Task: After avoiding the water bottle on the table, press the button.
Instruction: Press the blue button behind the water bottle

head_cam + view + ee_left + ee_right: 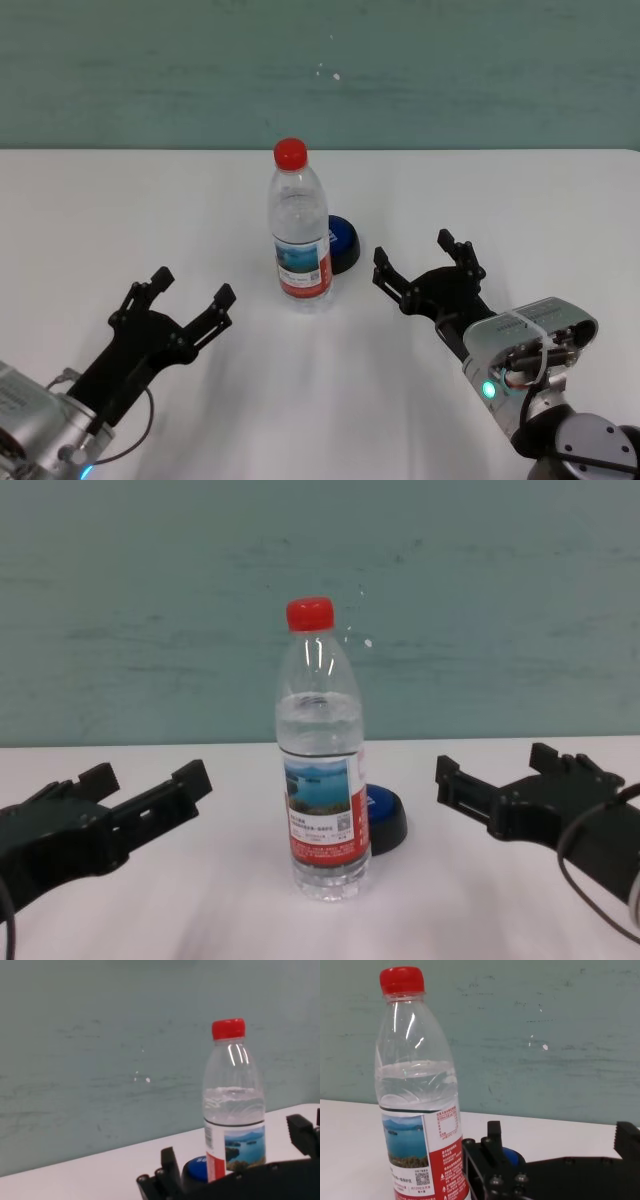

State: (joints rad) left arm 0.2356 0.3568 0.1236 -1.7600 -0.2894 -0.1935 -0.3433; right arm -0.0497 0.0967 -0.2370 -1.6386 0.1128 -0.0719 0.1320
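Observation:
The water bottle [299, 232] stands upright mid-table, with a red cap and a red-and-white label; it also shows in the chest view [322, 755], the left wrist view [233, 1110] and the right wrist view [417, 1105]. The button [343, 243], blue dome on a black base, sits right behind it to the right, partly hidden; it also shows in the chest view [385, 818]. My left gripper [190, 290] is open and empty, left of and nearer than the bottle. My right gripper [420, 262] is open and empty, right of the button and apart from it.
The white table [100, 220] runs back to a teal wall [450, 70]. Nothing else stands on it.

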